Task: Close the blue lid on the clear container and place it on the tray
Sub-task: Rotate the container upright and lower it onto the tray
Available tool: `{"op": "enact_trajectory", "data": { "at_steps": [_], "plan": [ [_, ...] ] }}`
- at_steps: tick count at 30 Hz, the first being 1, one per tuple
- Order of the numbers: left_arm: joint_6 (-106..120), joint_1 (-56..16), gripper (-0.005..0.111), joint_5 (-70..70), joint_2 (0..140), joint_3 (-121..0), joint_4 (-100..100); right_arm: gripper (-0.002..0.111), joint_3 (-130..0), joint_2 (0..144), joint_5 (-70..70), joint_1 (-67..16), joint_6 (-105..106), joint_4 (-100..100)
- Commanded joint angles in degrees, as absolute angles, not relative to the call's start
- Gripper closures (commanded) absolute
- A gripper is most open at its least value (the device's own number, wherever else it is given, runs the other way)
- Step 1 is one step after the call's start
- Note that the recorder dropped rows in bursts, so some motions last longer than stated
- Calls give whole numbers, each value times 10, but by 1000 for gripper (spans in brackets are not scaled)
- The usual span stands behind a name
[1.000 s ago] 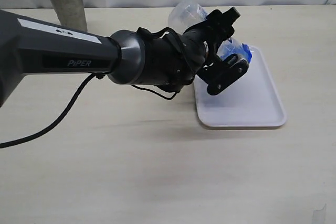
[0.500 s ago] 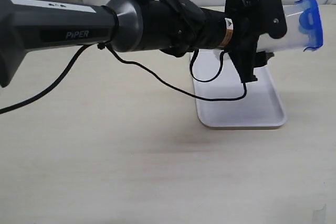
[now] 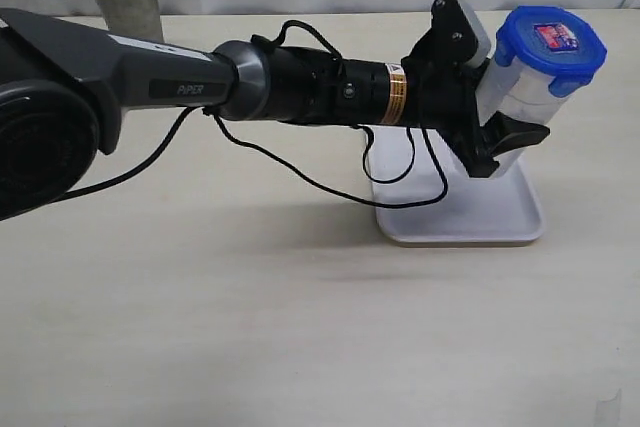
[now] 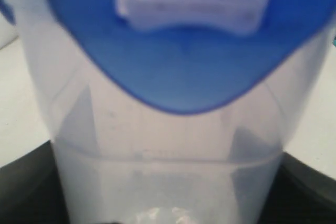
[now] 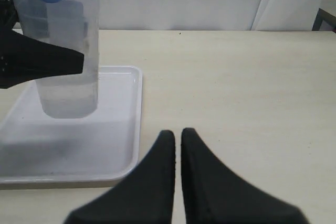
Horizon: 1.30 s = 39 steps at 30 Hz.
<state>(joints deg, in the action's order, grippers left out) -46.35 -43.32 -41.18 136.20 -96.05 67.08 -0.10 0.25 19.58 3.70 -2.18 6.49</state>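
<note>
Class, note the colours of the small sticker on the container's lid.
The sticker is red with white, on the blue lid; clearest in the exterior view.

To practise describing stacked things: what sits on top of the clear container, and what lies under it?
The blue lid caps the clear container. The tray lies below; whether the base touches it is unclear. The jaws of the left gripper cover part of its sides.
</note>
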Motion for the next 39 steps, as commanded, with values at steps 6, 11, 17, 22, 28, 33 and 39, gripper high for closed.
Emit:
{"op": "enact_trajectory", "data": {
  "at_steps": [6,11,17,22,28,33,39],
  "plan": [
    [-446,-417,107,-439,1397,-967,590,104,0,0,196,39,-24,62],
    [-389,-406,107,-519,1436,-967,527,104,0,0,196,39,-24,62],
    [-361,-406,107,-517,1453,-967,512,104,0,0,196,39,-24,62],
    [-359,-406,107,-517,1455,-967,512,104,0,0,196,39,-24,62],
    [-359,-406,90,-517,1455,-967,512,104,0,0,196,39,-24,62],
    [-390,-403,22,-506,1455,-967,516,104,0,0,196,39,-24,62],
    [-431,-395,10,-496,1455,-967,584,104,0,0,196,39,-24,62]
  ]
}}
